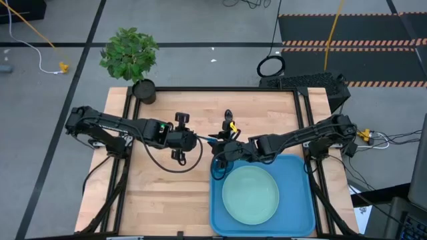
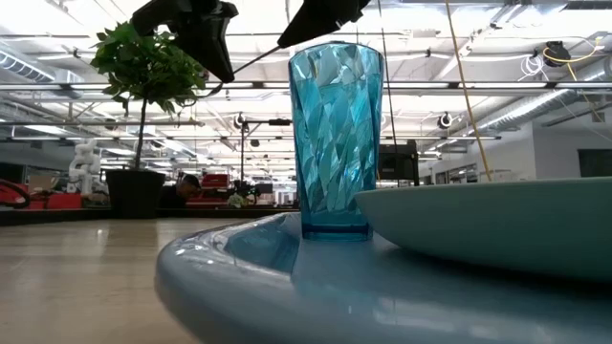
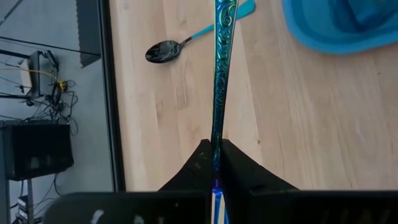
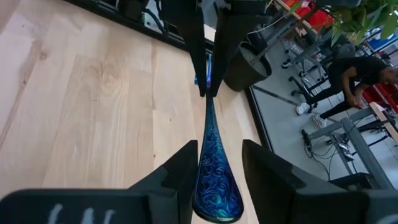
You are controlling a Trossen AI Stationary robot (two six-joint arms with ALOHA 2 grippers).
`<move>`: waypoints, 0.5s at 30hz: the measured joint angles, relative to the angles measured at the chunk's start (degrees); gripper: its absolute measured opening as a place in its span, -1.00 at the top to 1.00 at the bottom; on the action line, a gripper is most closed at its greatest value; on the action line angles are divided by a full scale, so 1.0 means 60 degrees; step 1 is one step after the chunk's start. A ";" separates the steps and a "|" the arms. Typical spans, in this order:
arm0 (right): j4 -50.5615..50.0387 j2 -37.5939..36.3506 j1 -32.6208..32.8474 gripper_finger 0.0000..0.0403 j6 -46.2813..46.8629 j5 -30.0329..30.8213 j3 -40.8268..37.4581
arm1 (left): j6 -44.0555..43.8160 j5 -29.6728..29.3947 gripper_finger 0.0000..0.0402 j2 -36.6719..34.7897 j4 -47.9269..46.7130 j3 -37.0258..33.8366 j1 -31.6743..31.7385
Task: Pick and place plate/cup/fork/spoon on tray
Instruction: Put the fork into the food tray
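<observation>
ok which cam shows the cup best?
Low view: the cup stands upright on the tray, full height, unobstructed. High view shows only its rim from above; left wrist a cut-off part; right wrist nothing.

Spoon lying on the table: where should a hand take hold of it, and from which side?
The spoon lies flat on the table, so come from straight above and pinch across its thin light blue handle. The rounded, shiny bowl offers no flat sides and would likely slip.

plate (image 1: 250, 193) and cup (image 1: 218, 167) on tray (image 1: 301, 215), spoon (image 3: 166, 50) on table (image 1: 160, 193)
</observation>
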 joint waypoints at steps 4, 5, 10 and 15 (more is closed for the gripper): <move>-0.0058 0.0000 0.0000 0.42 -0.0007 -0.0007 0.0001 | 0.0003 0.0000 0.93 0.0001 -0.0001 0.0000 -0.0004; -0.0091 0.0000 0.0000 0.42 -0.0013 -0.0010 0.0000 | 0.0003 0.0000 0.94 0.0001 -0.0002 0.0000 -0.0004; -0.0172 0.0000 0.0000 0.42 -0.0022 -0.0014 0.0000 | -0.0002 0.0000 0.96 0.0001 -0.0003 0.0000 -0.0004; -0.0171 0.0000 0.0000 0.42 0.0000 -0.0015 0.0000 | -0.0008 0.0000 0.91 0.0001 0.0000 0.0000 -0.0004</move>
